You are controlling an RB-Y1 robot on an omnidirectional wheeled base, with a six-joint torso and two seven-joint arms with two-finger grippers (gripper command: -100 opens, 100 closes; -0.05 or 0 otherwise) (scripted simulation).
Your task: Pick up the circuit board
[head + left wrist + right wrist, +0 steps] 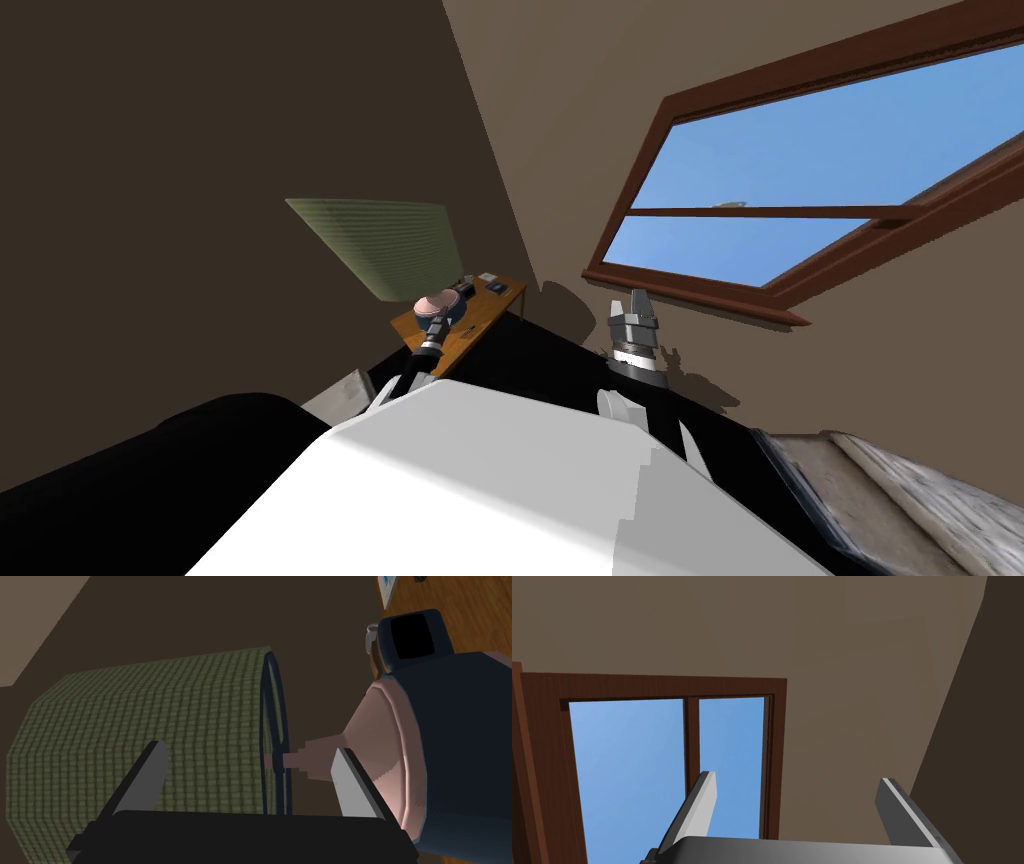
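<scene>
- Left gripper [250, 748] has its fingers spread wide and holds nothing. The thin pink stem of the lamp [150, 716] lies ahead of the gap, untouched.
- That lamp stands on a wooden desk [480, 611], with a dark blue box [415, 636] just beside its base.
- Beyond the lamp, toward the desk's far end, lie small flat pieces [497, 288]. The circuit board is probably one of them, but I cannot tell which.
- Right gripper [799, 778] is raised well apart from the lamp, fingers spread and empty.
- Judged progress: early. The arm is over the desk and nothing is grasped. Left to do: pass the lamp, reach the board, close on it and lift.
</scene>
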